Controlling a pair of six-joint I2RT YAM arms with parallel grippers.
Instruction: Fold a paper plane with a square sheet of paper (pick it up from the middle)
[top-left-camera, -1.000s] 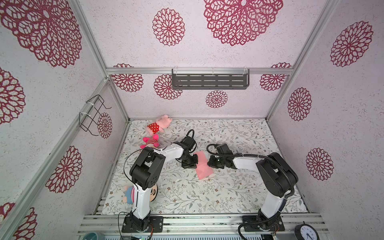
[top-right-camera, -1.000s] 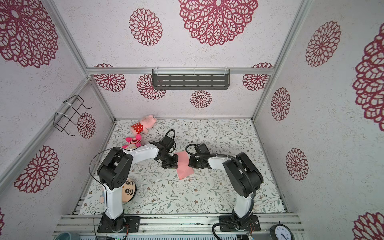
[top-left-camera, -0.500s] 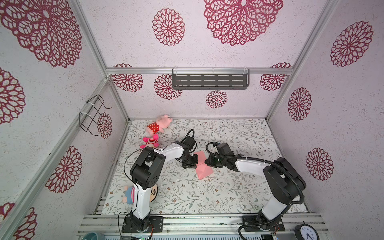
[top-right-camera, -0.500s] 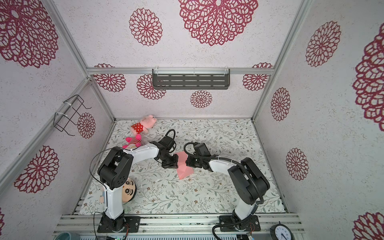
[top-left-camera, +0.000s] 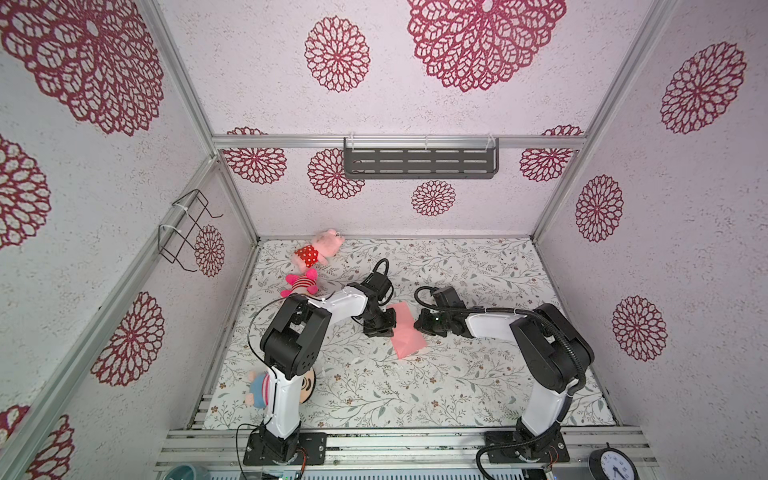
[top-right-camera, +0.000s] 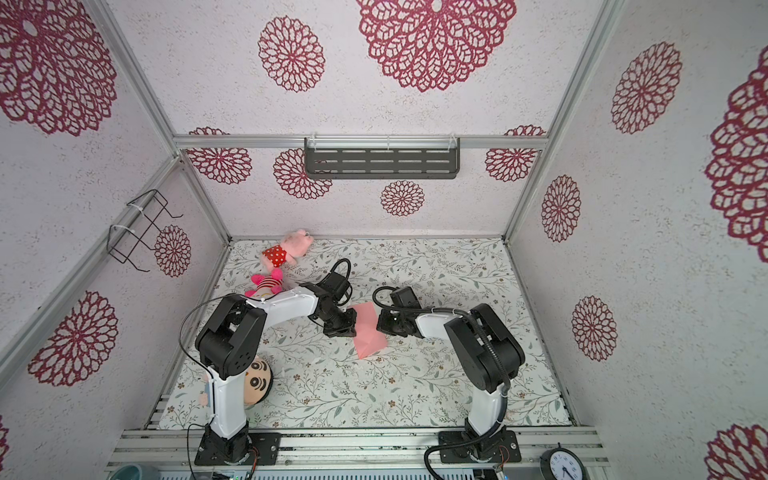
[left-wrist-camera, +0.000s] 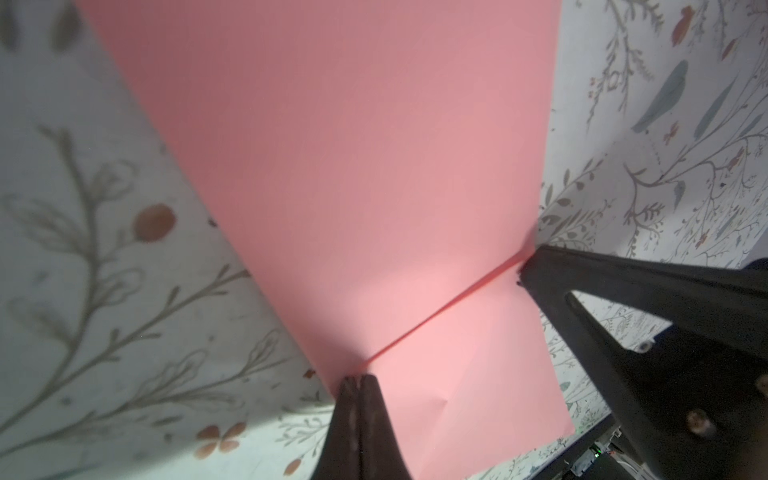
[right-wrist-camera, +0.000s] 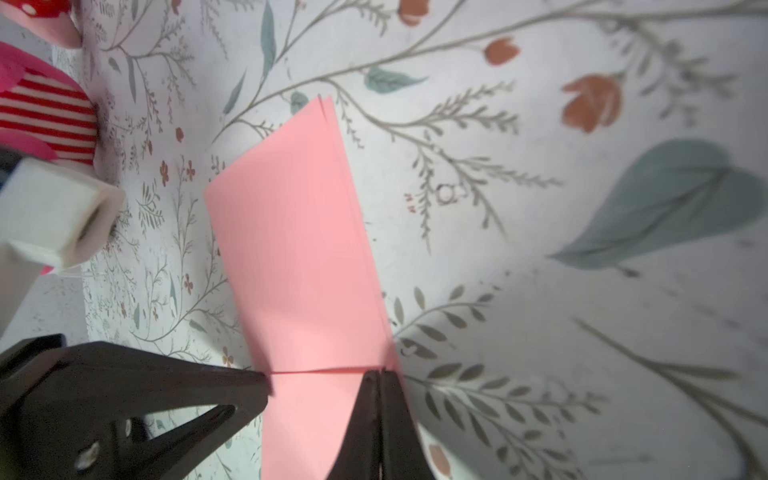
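Note:
The square sheet of paper (top-left-camera: 406, 334) is light pink and lies folded roughly in half on the floral mat, in both top views (top-right-camera: 368, 332). A crease runs across it. My left gripper (left-wrist-camera: 357, 380) is shut, its tips at one end of that crease on the paper's (left-wrist-camera: 353, 166) edge. My right gripper (right-wrist-camera: 379, 374) is shut, its tips at the crease's other end on the paper (right-wrist-camera: 299, 249). In both top views the left gripper (top-left-camera: 384, 330) and the right gripper (top-left-camera: 419, 326) flank the paper. No finished paper plane shows.
Two pink plush toys (top-left-camera: 316, 251) (top-left-camera: 301, 284) lie at the back left of the mat. A boy-head plush (top-right-camera: 255, 380) sits by the left arm's base. A dark shelf (top-left-camera: 419, 162) hangs on the back wall and a wire rack (top-left-camera: 187, 228) on the left wall.
The right arm's elbow swung a little toward the front and came back. Both grippers stay shut at the paper, which has hardly moved.

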